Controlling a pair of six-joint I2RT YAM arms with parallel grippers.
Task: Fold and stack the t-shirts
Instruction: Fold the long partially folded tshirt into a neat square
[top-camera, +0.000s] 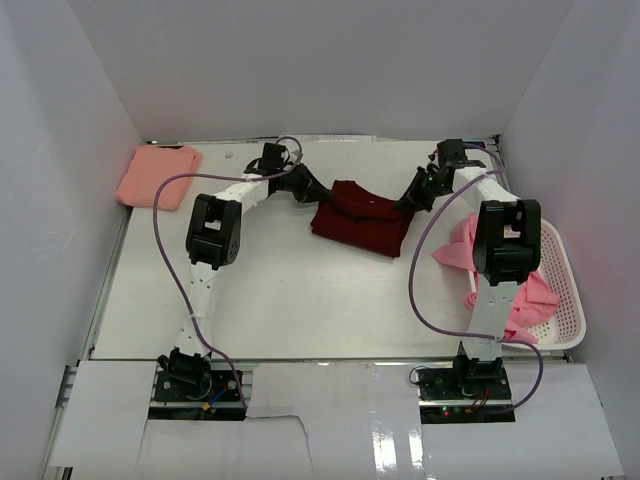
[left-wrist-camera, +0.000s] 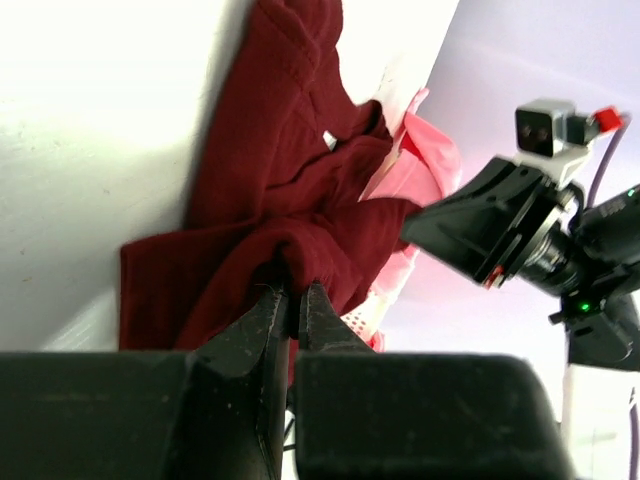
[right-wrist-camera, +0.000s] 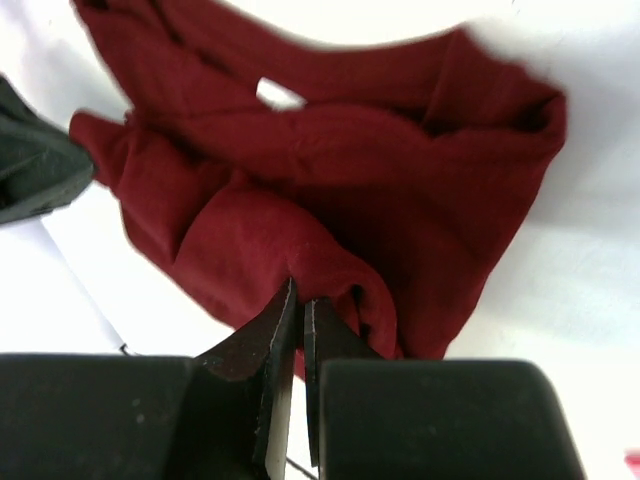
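Observation:
A dark maroon t-shirt (top-camera: 362, 219) lies half folded at the back middle of the table. My left gripper (top-camera: 318, 191) is shut on its left edge; in the left wrist view (left-wrist-camera: 296, 288) the maroon cloth (left-wrist-camera: 270, 200) bunches at the tips. My right gripper (top-camera: 411, 201) is shut on its right edge; the right wrist view (right-wrist-camera: 300, 295) shows a fold of the shirt (right-wrist-camera: 330, 190) pinched there. A salmon t-shirt (top-camera: 158, 174) lies folded at the back left. Brighter pink t-shirts (top-camera: 525, 296) sit in and over the white basket.
The white mesh basket (top-camera: 568, 300) stands at the right edge of the table, beside the right arm. White walls close in the back and both sides. Purple cables loop beside each arm.

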